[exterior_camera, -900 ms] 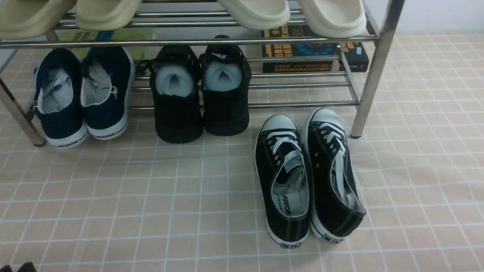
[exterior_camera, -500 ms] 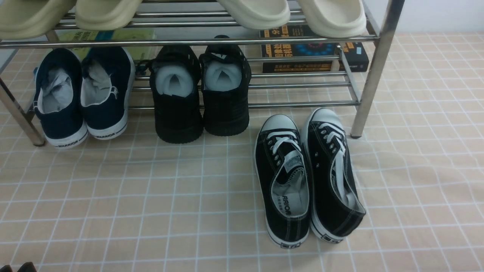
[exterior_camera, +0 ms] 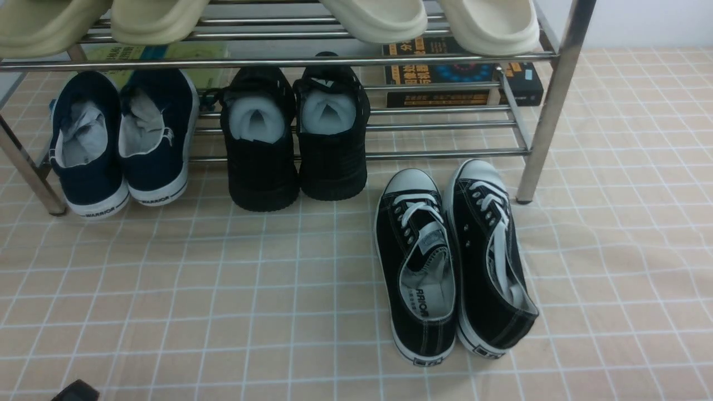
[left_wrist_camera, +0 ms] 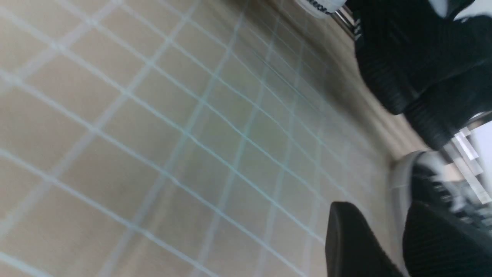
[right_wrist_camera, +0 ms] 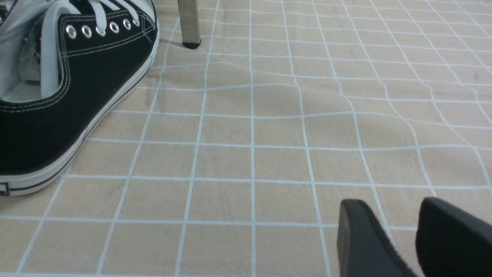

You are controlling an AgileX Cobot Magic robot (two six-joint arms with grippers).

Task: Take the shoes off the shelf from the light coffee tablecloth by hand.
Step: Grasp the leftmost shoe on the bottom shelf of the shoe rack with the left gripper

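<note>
Navy slip-ons [exterior_camera: 159,125]: on the lower tier of the steel shelf [exterior_camera: 445,154], at its left end, side by side, "WARRIOR" heels facing the robot
Left pincer [left_wrist_camera: 380,209]: parted partway, holding nothing; over the light coffee tablecloth [exterior_camera: 250,312], well apart from the slip-ons, its dark tip at the bottom left of the front view
Right pincer [right_wrist_camera: 392,206]: parted partway, also holding nothing; over the tablecloth, out of the front view
All-black sneakers [exterior_camera: 332,161]: on the lower tier, just right of the slip-ons
White-toed lace-ups [exterior_camera: 418,278]: on the tablecloth in front of the shelf's right part, toes toward it, touching each other
Cream clogs [exterior_camera: 496,28]: four on the upper tier, partly cut off
Black books [exterior_camera: 440,75]: behind the lower tier's right part, orange lettering
Tablecloth: white grid, slightly wrinkled on the right
</note>
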